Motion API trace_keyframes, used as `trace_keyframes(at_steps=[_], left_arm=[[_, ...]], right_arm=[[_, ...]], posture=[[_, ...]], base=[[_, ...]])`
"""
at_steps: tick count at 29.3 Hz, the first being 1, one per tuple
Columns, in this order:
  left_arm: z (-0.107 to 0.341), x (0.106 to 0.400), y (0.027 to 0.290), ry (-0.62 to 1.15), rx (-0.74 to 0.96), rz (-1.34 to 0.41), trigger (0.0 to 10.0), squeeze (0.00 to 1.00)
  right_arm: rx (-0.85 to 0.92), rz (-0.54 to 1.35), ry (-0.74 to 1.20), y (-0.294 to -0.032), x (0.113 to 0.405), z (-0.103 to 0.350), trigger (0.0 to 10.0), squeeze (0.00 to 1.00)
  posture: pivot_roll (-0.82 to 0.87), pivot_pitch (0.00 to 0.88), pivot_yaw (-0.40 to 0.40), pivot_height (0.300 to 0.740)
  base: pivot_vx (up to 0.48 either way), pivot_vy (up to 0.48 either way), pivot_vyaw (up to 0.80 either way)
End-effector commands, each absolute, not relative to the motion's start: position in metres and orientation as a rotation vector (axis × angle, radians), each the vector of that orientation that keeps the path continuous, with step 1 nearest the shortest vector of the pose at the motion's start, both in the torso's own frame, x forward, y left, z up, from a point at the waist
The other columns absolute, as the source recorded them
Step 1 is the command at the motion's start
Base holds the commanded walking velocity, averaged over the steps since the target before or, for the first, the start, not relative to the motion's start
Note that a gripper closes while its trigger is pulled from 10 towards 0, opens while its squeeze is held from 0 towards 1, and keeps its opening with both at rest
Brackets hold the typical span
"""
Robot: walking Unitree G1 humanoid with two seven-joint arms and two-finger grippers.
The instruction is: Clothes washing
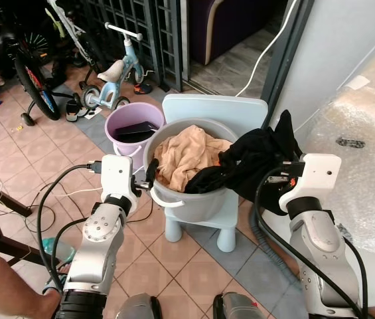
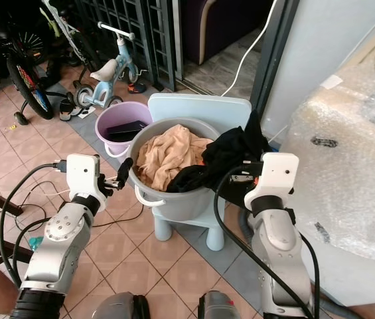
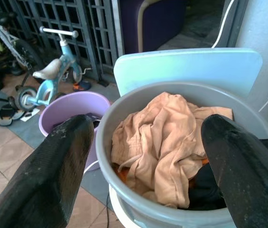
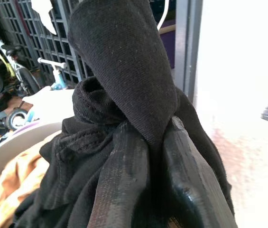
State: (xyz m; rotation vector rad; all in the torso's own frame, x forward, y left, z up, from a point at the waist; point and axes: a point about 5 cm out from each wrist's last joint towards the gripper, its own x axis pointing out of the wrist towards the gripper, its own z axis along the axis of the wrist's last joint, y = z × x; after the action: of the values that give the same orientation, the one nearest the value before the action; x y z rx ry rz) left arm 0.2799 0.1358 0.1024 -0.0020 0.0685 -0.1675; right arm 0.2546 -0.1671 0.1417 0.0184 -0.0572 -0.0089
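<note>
- The left end effector [image 1: 149, 174] sits at the near left rim of the tub [image 1: 200, 199], fingers [image 3: 58, 171] spread wide and holding nothing; in the left wrist view one finger lies outside the rim and the other over the laundry.
- The right end effector [image 4: 148, 180] is clamped on the black garment [image 1: 250, 163], the cloth pinched between its two fingers [image 4: 190, 190] and bunched up above them.
- The black garment is dark knit, crumpled, draped over the right rim of the tub, part inside and part hanging outside toward the right arm.
- The tub is grey, round and plastic, with a white handle [image 1: 167, 198] at its near side; it stands on a pale blue stool [image 1: 220, 113] on the tiled floor [image 1: 174, 259].
- Inside the tub, left of the black garment, lies a rumpled peach cloth [image 1: 184, 156], heaped to the rim; a bit of orange fabric shows under it in the left wrist view.
- To the robot's right a bulky thing wrapped in bubble wrap [image 1: 366, 153] stands just beside the stool.
- Behind the tub on the left, a lilac bucket [image 1: 131, 129] holds something dark.
- Farther back stand a small blue-and-white balance bike [image 1: 114, 73], a larger bicycle [image 1: 31, 73] and a dark metal grille [image 1: 141, 26].
</note>
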Motion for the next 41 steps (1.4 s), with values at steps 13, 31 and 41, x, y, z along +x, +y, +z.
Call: trace_keyframes(at_steps=[13, 31, 41], left_arm=[[0.099, 0.277, 0.129, 0.084, -0.024, -0.157, 10.0, 0.0], [0.093, 0.272, 0.134, 0.12, -0.043, -0.154, 10.0, 0.0], [0.099, 0.283, 0.129, 0.095, -0.066, -0.184, 10.0, 0.0]], right_arm=[[-0.004, -0.016, -0.102, -0.171, 0.254, 0.149, 10.0, 0.0], [-0.019, 0.01, -0.077, -0.169, 0.25, 0.141, 10.0, 0.0], [-0.059, 0.034, -0.106, -0.169, 0.262, 0.146, 10.0, 0.0]], posture=[[-0.11, 0.093, 0.078, 0.74], [-0.12, 0.044, 0.074, 0.74], [-0.12, 0.0, 0.066, 0.74]], base=[[0.0, -0.165, -0.62], [0.0, 0.0, 0.0], [0.0, 0.0, 0.0]])
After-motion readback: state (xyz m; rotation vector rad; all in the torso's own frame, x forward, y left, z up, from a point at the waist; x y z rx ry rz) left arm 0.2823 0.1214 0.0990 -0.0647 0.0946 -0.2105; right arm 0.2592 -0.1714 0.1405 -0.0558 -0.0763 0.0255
